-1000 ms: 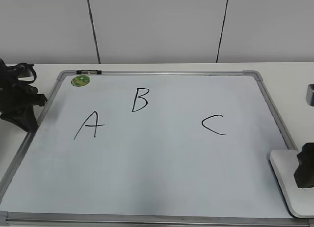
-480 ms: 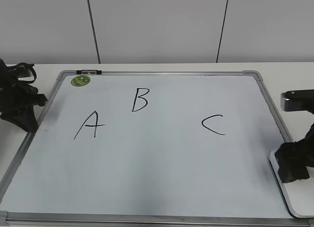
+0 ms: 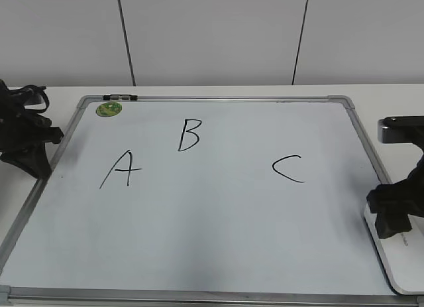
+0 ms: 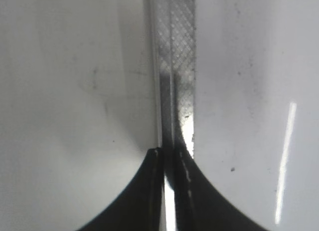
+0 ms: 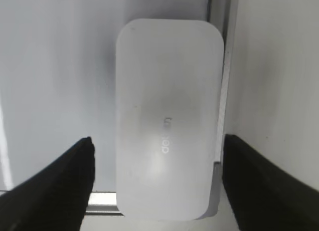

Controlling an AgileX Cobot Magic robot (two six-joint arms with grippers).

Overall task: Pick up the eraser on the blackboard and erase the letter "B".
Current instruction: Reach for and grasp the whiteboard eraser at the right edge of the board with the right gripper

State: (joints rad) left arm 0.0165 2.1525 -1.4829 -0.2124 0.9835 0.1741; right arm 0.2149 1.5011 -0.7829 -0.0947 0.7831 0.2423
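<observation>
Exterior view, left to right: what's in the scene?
left end effector → green sticker → letter A → letter B → letter C → right end effector, over the eraser at the blackboard's right edge.

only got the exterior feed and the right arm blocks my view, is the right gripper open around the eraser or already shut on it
Observer: Open. In the right wrist view the right gripper has one finger on each side of the eraser, with gaps.
Operator: is it centred
Observer: Roughly; the eraser lies lengthwise between the fingers, its right edge over the board's frame.
Operator: and the left one
Observer: The left gripper is shut, fingers together above the frame's left rail.
</observation>
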